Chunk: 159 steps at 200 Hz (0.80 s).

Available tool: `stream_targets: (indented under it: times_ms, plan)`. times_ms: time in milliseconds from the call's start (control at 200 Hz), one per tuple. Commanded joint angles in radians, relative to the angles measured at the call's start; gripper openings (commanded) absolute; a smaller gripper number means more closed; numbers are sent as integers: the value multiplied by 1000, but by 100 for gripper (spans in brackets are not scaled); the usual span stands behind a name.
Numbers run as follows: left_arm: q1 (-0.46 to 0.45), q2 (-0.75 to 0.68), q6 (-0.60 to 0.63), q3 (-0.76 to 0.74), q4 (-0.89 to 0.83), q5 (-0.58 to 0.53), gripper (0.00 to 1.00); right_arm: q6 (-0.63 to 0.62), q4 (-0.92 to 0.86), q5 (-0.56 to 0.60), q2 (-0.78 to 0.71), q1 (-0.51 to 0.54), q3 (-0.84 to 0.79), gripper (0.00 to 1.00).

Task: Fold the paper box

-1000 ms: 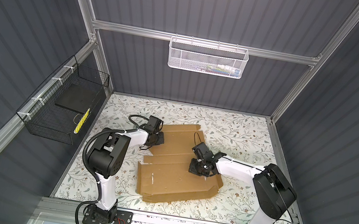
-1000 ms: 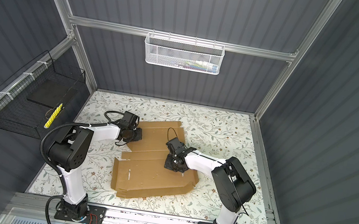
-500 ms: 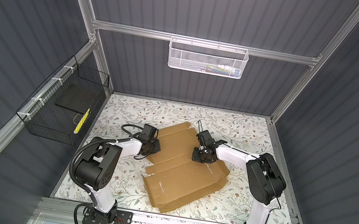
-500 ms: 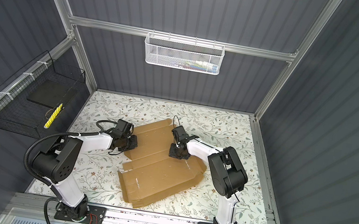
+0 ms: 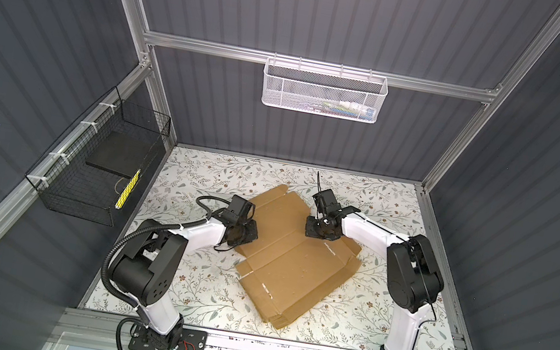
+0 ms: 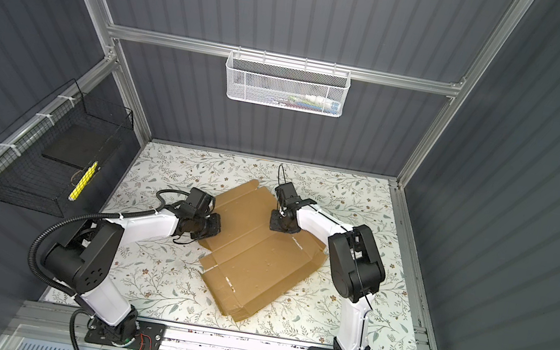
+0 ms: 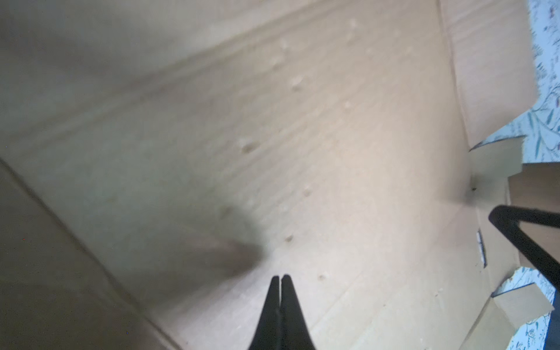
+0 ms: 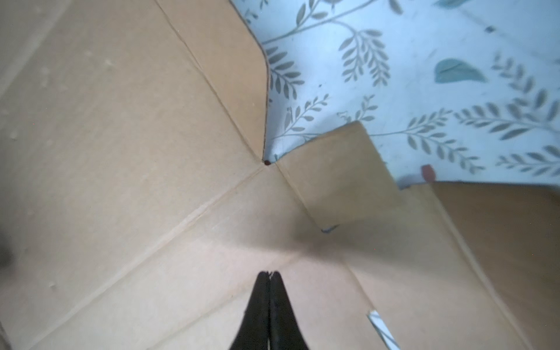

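Left hand (image 7: 280, 277) and right hand (image 8: 270, 274), both clenched empty, rest on the paper box (image 5: 294, 264) lying beneath them on the desk (image 5: 196, 286). Pressing evenly beside the crease (image 8: 197, 212) should prevent sliding.

The floral table (image 5: 196, 286) carries the flat paper box (image 5: 294, 264)

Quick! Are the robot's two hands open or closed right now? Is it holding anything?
Left gripper: closed, holding nothing, tips over the paper box.
Right gripper: closed, holding nothing, tips over the paper box too.
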Motion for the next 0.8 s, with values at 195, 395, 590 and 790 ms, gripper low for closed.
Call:
stream_targets:
  times_ms: [195, 395, 590, 790]
  plan:
    - [31, 113, 135, 285, -114, -17, 0, 122, -48, 92, -365, 174, -282, 11]
    - [42, 223, 169, 372, -117, -7, 0, 315, -20, 113, -479, 337, -461, 7]
    - [44, 302, 173, 390, -108, -14, 0, 416, 19, 81, -443, 425, -520, 6]
    - [44, 321, 167, 353, -88, -20, 0, 417, 48, 50, -344, 441, -530, 4]
